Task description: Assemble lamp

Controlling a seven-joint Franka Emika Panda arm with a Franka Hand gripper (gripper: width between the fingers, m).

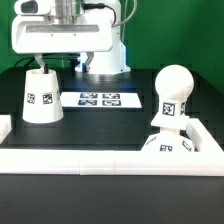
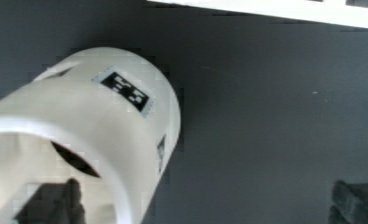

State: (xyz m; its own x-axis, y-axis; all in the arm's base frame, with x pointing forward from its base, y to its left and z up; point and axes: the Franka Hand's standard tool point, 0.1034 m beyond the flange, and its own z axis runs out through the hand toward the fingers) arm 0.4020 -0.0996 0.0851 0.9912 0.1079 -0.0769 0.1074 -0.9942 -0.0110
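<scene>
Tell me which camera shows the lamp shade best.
The exterior view: the shade stands whole on the table, wide end down, with two tags visible. The wrist view shows it close up and cut off.

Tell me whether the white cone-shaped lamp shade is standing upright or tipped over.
Upright. In the exterior view the white truncated-cone shade stands on the black table on its wide end, narrow end up, directly under the gripper.

Dark worktop [image 1: 100, 125] under my station. Marker board [image 1: 98, 99] lies flat at mid-worktop, printed tags face up. White rail [image 1: 100, 160] runs along near edge; side rail [image 1: 212, 140] joins it at exterior view's right. Green backdrop [image 1: 180, 30] behind.
</scene>
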